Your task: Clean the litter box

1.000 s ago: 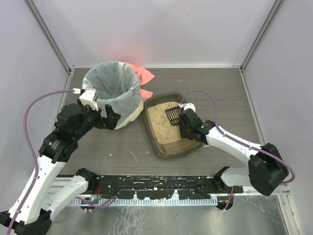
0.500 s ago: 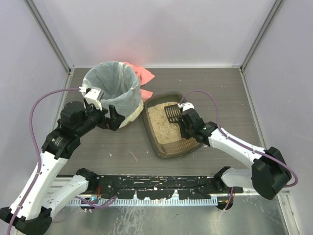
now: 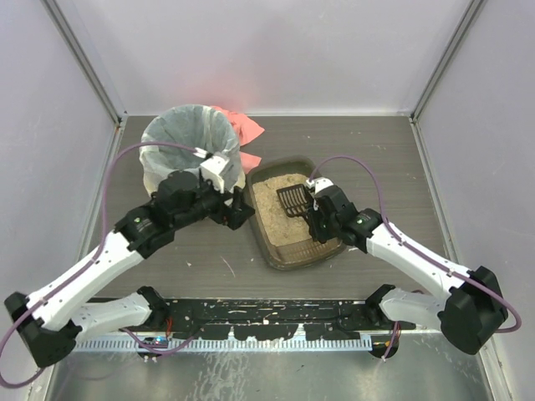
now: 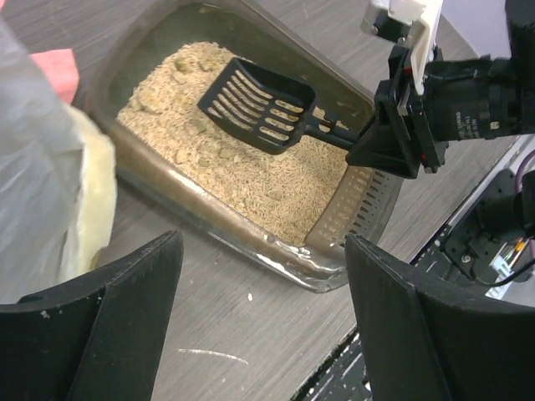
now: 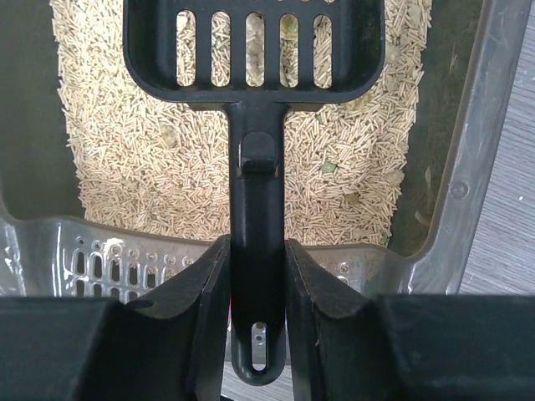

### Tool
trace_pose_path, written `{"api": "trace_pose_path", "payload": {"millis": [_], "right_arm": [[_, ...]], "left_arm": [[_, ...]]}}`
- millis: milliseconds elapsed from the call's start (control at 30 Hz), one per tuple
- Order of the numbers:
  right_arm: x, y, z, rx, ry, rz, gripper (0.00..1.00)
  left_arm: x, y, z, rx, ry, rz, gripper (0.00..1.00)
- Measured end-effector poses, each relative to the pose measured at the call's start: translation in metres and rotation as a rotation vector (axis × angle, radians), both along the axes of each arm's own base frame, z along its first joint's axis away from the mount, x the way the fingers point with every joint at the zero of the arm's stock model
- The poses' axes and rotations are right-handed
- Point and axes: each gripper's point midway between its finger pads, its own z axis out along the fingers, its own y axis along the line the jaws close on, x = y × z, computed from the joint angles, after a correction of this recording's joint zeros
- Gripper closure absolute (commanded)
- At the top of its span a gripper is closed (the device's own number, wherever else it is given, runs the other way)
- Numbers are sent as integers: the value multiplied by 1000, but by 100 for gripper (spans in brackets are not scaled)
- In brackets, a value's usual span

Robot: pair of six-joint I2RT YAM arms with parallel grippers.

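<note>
While the right pincer [image 5: 255,251] has just clamped together on the handle of the black scoop [image 4: 259,104], the left pincer [image 3: 244,209] has swung away from the bin [image 3: 155,134] to the left edge of the litter box [image 4: 343,217], its fingers apart and holding nothing. Scooping looks ready to begin, with the left arm probably there to take hold of the scoop. That smoky-brown plastic tray sits in the middle of the worktop [image 3: 376,159], just right of the bin, holding tan pellet litter [image 5: 125,167] with a few lumps. The scoop's slotted head lies over it, seemingly unloaded.
</note>
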Motion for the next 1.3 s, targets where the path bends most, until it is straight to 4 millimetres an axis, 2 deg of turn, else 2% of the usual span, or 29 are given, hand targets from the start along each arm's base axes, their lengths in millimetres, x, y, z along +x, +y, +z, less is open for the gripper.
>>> {"api": "trace_pose_path", "payload": {"millis": [200,333,467,633,900,1300], "right_arm": [[-6,2,11,34,12,13,99],[-10,4,17,61,12,30,99],[-13,5,22,78,9,39,99],[-15,4,22,80,14,39,99],[-16,4,23,79,16,39,99],[-14,5,27,86,8,40,99]], "left_arm": [[13,-46,-30,75,-23,-107,41],[26,-70,-49,91,-33,-170,53],[34,-95,-71,105,-21,-247,59],[37,-116,-92,109,4,-331,57],[33,-137,-91,58,9,-425,54],[31,-151,-126,89,70,-485,48]]}}
